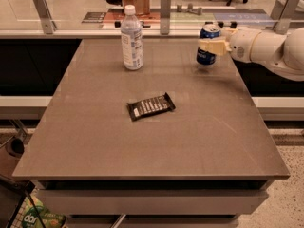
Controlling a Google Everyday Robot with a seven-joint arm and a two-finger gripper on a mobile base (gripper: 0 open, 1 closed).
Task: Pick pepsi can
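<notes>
The pepsi can (205, 57) is blue with a silver top and is at the far right of the grey table (156, 141). My gripper (209, 46) comes in from the right on a white arm (266, 46). It is shut on the can, with a cream finger (212, 47) across the can's middle. The can is upright and held slightly above the table top.
A clear water bottle (131, 38) with a white cap stands at the far middle-left. A dark snack bar wrapper (150, 106) lies near the table's centre. A glass rail with metal posts (165, 6) runs behind the table's far edge.
</notes>
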